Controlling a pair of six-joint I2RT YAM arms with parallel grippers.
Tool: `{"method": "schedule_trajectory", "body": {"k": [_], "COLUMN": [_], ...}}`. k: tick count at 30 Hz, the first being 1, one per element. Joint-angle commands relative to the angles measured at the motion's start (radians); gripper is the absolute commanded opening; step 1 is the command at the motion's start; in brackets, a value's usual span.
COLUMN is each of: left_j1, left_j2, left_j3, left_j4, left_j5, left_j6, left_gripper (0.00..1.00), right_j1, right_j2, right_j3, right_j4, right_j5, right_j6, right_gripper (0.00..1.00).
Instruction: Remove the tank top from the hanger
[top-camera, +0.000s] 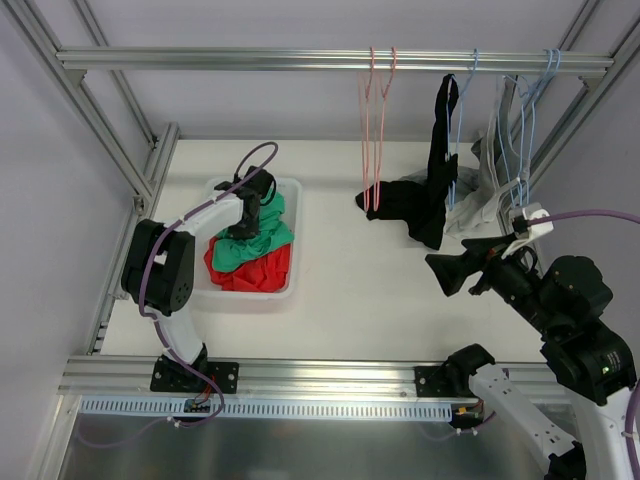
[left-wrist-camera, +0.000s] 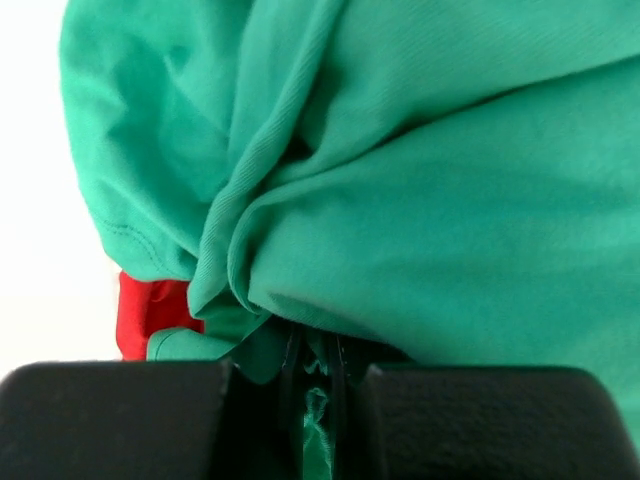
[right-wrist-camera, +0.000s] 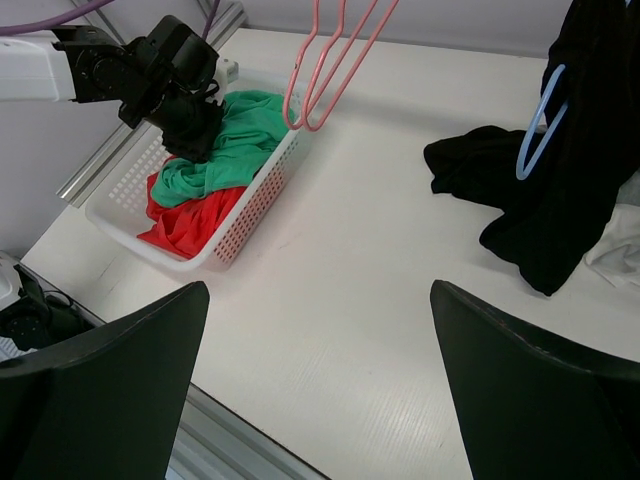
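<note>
A green tank top (top-camera: 262, 235) lies bunched in the white basket (top-camera: 292, 285) on top of a red garment (top-camera: 255, 268). My left gripper (top-camera: 250, 222) is down in the basket, shut on a fold of the green fabric (left-wrist-camera: 420, 200), which sits pinched between the jaws (left-wrist-camera: 315, 365). Two empty pink hangers (top-camera: 378, 130) hang from the top rail. My right gripper (top-camera: 442, 275) is open and empty above the table at the right. In the right wrist view it (right-wrist-camera: 320, 350) faces the basket (right-wrist-camera: 255, 205) and the green top (right-wrist-camera: 240, 135).
A black garment (top-camera: 435, 190) hangs on a blue hanger (right-wrist-camera: 540, 130), its lower part resting on the table. White garments (top-camera: 490, 195) hang on more blue hangers at the far right. Metal frame posts border the table.
</note>
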Motion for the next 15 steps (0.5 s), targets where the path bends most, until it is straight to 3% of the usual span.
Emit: {"method": "schedule_trajectory", "body": {"k": [1, 4, 5, 7, 8, 11, 14, 15], "left_j1": [-0.001, 0.001, -0.001, -0.001, -0.001, -0.001, -0.002, -0.004], "left_j2": [-0.013, -0.088, -0.13, -0.195, -0.222, -0.336, -0.468, -0.502], "left_j3": [-0.008, -0.049, -0.054, -0.061, -0.061, -0.06, -0.046, -0.034], "left_j4": [0.06, 0.033, 0.019, -0.004, -0.033, -0.069, -0.081, -0.089], "left_j5": [0.032, -0.019, -0.029, -0.039, -0.045, -0.019, 0.022, 0.055], "left_j6": [-0.005, -0.054, -0.083, -0.106, -0.135, -0.167, -0.169, -0.165], "left_gripper": [0.03, 0.29, 0.42, 0.54, 0.67, 0.82, 0.9, 0.99], "right_j1": [-0.005, -0.005, -0.005, -0.004, -0.005, -0.004, -0.007, -0.01], "right_j2": [-0.001, 0.008, 0.028, 0.06, 0.082, 0.177, 0.292, 0.356], "right_j3": [0.003, 0.016, 0.028, 0.08, 0.101, 0.207, 0.334, 0.367], "right_j4": [0.049, 0.04, 0.03, -0.012, -0.028, -0.077, -0.112, -0.129], "right_j5": [-0.011, -0.006, 0.006, 0.06, 0.075, 0.156, 0.242, 0.295], "right_j6": [-0.023, -0.043, -0.044, -0.05, -0.055, -0.085, -0.122, -0.135], "right_gripper": [0.99, 0.99, 1.0, 0.99, 0.99, 0.99, 1.0, 0.99]}}
